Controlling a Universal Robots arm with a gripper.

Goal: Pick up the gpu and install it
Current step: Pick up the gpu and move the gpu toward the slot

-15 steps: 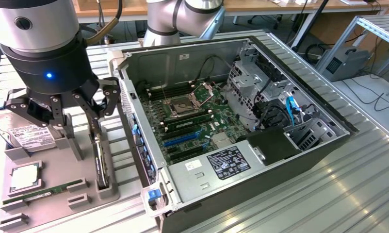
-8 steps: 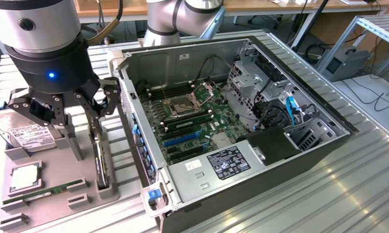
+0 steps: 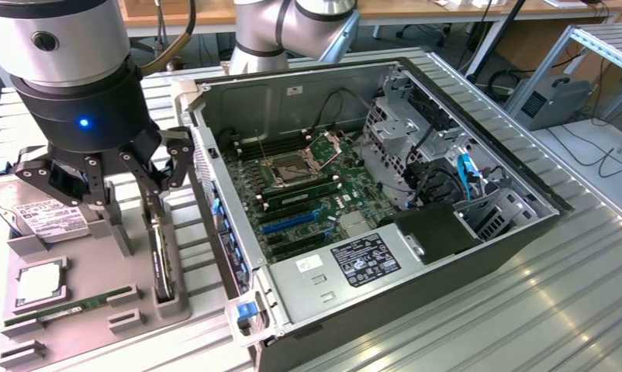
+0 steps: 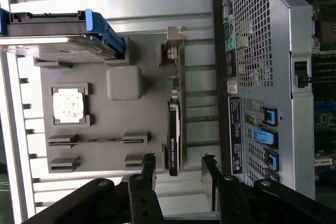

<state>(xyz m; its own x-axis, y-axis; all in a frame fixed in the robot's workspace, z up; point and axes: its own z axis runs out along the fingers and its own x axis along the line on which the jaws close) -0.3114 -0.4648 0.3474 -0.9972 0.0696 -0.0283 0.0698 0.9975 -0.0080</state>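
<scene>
Hanging over the grey holder tray (image 3: 88, 260) at the exterior view's left of the ribbed metal worktop (image 3: 559, 310), with the gripper (image 3: 125, 186) spread wide and holding nothing.

Standing on its thin edge in a slot along the tray's right side, just beside the open computer case (image 3: 322, 310): the gpu (image 3: 164, 267), black cooler and green board edge-on, silver bracket at the far end.

Seen from the wrist: two black fingers (image 4: 148, 171) set well apart, one on either side of the card's line, framing its cooler end. Raised above the card, no contact visible.

Also on the tray: a hard drive (image 3: 22, 213) with a white label at the far left corner, a square processor (image 3: 40, 283) in its own recess, and a narrow green RAM stick (image 3: 68, 308) lying nearest.

Inside the case, laid on its side with the panel off: motherboard (image 3: 301, 186) with processor socket (image 3: 290, 167), blue expansion slots (image 3: 288, 225) and silver power supply (image 3: 357, 260) at the near end.
</scene>
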